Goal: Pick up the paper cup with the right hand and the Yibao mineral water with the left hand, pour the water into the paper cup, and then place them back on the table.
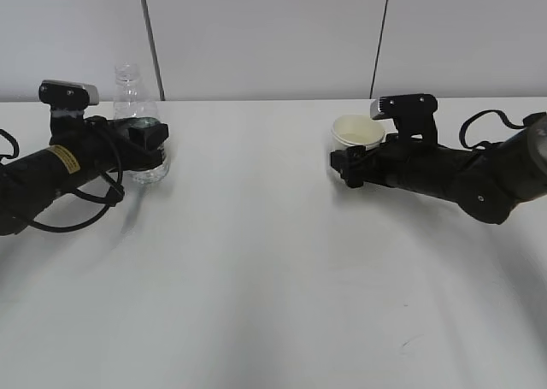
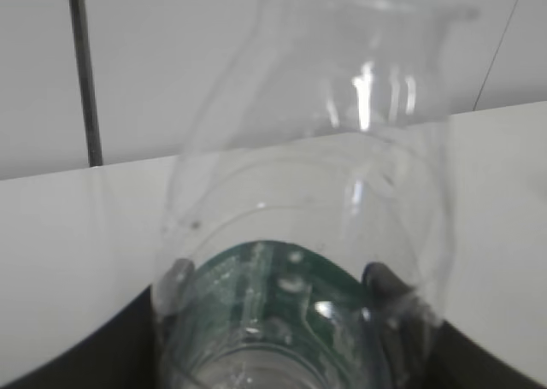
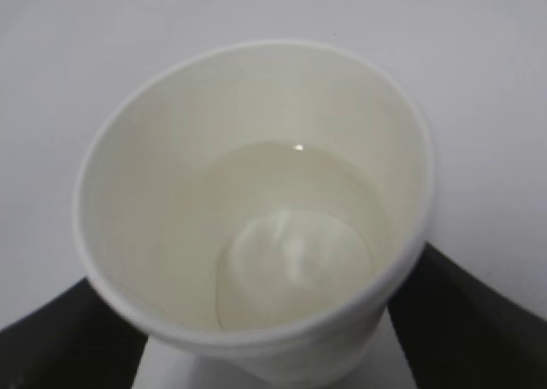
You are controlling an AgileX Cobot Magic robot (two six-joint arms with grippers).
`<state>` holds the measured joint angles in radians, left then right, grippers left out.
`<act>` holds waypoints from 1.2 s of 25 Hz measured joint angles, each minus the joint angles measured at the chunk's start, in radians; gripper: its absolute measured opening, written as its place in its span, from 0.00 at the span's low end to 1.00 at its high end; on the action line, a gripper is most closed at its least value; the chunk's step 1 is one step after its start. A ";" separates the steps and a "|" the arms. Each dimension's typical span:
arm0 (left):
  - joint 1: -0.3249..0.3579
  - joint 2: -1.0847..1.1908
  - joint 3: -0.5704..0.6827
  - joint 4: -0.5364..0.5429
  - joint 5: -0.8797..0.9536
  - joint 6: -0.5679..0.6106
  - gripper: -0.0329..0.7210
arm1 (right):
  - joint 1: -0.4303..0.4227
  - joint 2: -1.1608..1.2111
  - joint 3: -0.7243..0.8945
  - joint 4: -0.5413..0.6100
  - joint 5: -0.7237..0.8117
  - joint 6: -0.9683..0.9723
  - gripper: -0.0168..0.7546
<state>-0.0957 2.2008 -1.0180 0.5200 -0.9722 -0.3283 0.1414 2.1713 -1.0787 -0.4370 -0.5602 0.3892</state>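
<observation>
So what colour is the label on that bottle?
Dark green label, clearest in the left wrist view.

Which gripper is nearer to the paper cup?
The right gripper: its fingers stand on both sides of the paper cup. The left gripper is far across the table, around the water bottle.

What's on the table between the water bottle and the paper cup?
Nothing: the exterior view shows only bare white table between the Yibao mineral water and the paper cup.

Both arms low, reaching inward nearly level from opposite sides. Left gripper point(image 1: 147, 137) fingers about half spread, clamped on the bottle point(image 1: 135, 98). Right gripper point(image 1: 349, 162) fingers wide apart, flanking the cup point(image 1: 359, 132); actual contact unclear.
</observation>
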 joint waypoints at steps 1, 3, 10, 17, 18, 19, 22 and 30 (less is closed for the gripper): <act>0.000 0.000 0.000 0.000 0.000 0.000 0.54 | 0.000 0.000 0.000 -0.011 0.000 0.010 0.86; 0.000 0.000 0.000 0.000 0.000 0.000 0.54 | 0.000 0.000 0.000 -0.024 0.002 0.016 0.87; 0.000 0.000 0.000 0.000 0.000 0.000 0.54 | 0.000 -0.001 0.000 -0.049 0.042 0.042 0.86; 0.000 0.000 0.000 0.000 0.000 0.000 0.54 | 0.000 -0.021 0.000 -0.094 0.098 0.077 0.81; 0.000 0.000 0.000 -0.001 0.000 0.000 0.54 | 0.000 -0.030 0.000 -0.101 0.100 0.086 0.79; 0.000 0.000 0.000 -0.001 0.000 0.000 0.54 | 0.000 -0.035 0.000 -0.116 0.109 0.097 0.77; 0.000 0.000 0.000 -0.001 0.000 0.000 0.54 | 0.000 -0.052 0.000 -0.148 0.137 0.126 0.74; 0.000 0.000 0.000 -0.001 0.000 0.001 0.54 | 0.000 -0.066 0.000 -0.182 0.187 0.159 0.74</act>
<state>-0.0957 2.2008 -1.0180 0.5192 -0.9718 -0.3273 0.1414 2.1049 -1.0787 -0.6186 -0.3735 0.5480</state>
